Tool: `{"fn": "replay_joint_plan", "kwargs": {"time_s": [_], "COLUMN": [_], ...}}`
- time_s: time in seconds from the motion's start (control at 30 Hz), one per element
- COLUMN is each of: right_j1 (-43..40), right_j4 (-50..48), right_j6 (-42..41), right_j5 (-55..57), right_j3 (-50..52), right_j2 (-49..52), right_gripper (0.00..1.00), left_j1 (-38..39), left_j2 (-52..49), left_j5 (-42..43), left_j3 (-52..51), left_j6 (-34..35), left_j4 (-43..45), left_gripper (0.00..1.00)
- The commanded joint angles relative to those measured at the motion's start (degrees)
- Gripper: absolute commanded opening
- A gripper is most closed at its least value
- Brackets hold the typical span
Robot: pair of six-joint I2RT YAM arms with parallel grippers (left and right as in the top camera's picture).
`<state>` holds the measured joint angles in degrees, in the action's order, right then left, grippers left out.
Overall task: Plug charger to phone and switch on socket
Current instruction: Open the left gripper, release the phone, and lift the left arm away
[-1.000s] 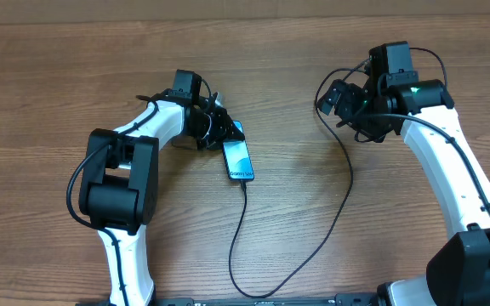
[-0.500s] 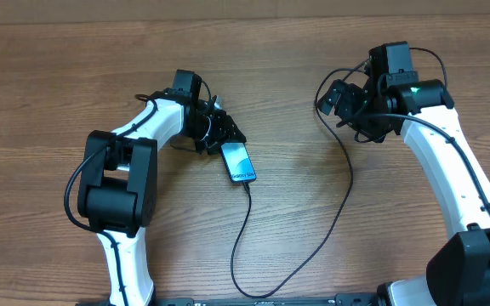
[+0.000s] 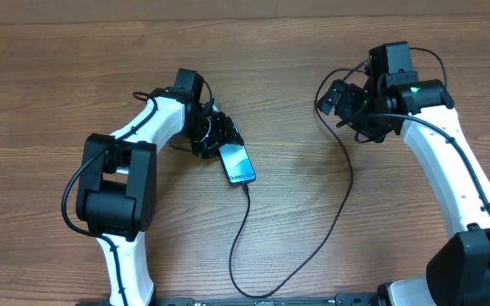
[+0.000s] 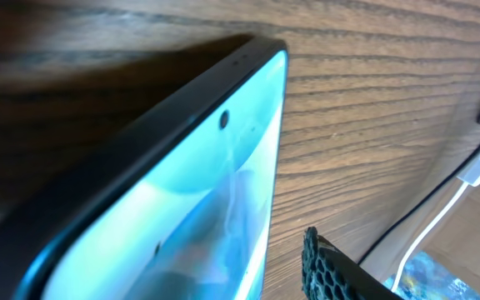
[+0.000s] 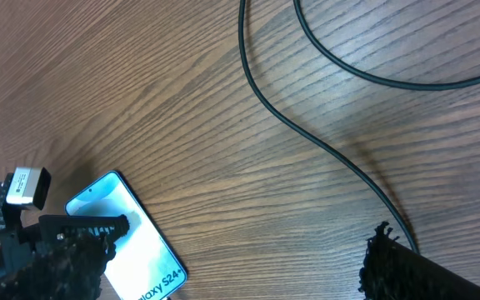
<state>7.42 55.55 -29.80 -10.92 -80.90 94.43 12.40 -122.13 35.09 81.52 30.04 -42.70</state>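
Note:
The phone (image 3: 239,163) lies flat on the wooden table with its blue-teal screen lit. It fills the left wrist view (image 4: 182,192) and shows in the right wrist view (image 5: 127,237). The charger cable (image 3: 343,200) runs from the phone's lower end, loops toward the front edge and rises to the right arm; its plug is hidden. It also crosses the right wrist view (image 5: 323,142). My left gripper (image 3: 217,134) sits at the phone's top end, with one finger (image 4: 336,275) clear of the phone's edge. My right gripper (image 3: 340,100) is open and empty above the cable. The socket is out of view.
The wooden table (image 3: 296,51) stretches to the far edge. A thin white cord (image 4: 477,171) and a dark cable show at the right edge of the left wrist view, past the table. The cable's loop lies near the front edge (image 3: 253,289).
My left gripper has shifted slightly left at the phone's top end. The phone has barely moved. The right arm and cable have stayed still.

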Motion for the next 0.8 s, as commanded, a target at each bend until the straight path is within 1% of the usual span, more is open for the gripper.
{"fn": "replay_joint_plan", "kwargs": {"time_s": [0.0, 0.43, 0.77], "right_j1": [-0.4, -0.4, -0.4], "right_j4": [-0.1, -0.1, 0.1], "right_j6": [0.3, 0.3, 0.3], "right_j5": [0.8, 0.8, 0.8], "right_j3": [-0.5, -0.5, -0.5], "right_j2": [-1.6, -1.6, -1.6], "right_gripper": [1.0, 1.0, 1.0], "left_j1": [0.2, 0.2, 0.2], "left_j2": [-3.2, -3.2, -3.2], "left_j5": [-11.5, -14.1, -14.4], "left_j3": [-2.3, -2.3, -2.3], "left_j6": [0.4, 0.4, 0.4], "left_j4": [-1.3, -4.1, -5.4], "left_gripper": [0.54, 0.55, 0.54]}}
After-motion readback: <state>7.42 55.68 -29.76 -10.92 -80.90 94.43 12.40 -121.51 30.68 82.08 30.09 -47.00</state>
